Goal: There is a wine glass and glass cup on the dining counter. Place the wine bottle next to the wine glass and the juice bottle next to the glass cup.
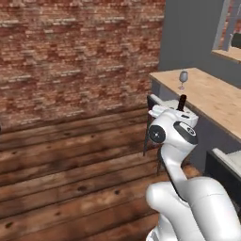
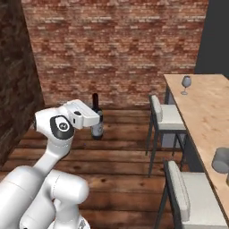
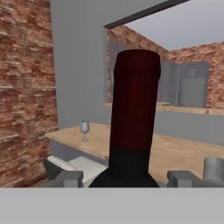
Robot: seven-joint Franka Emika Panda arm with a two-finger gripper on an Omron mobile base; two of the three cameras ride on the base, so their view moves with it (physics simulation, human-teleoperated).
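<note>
Carrying the wine bottle (image 2: 96, 120) upright above the plank floor (image 1: 61, 179), the claw (image 3: 124, 178) has its two fingers closed on the bottle's body, one either side, with the neck and dark red cap standing up between them in the hand view. The bottle hangs well short of the desk (image 2: 203, 107), which lies ahead and to the right, past the white-cushioned stools (image 2: 167, 117).

The bottle looks like rigid, smooth glass: probably heavy for its slim width, slippery, and breakable if dropped. A hold on the broad body below the shoulder, as here, seems the safest place; the narrow neck would likely let it swing. It should be kept vertical and set down gently.

The wine glass (image 2: 186, 83) stands near the far end of the light-wood slab, thin-stemmed, clear and likely to tip at a light knock. A squat grey glass cup (image 2: 222, 160) sits at the nearer end. Rough red brick (image 1: 70, 52) forms the backdrop
</note>
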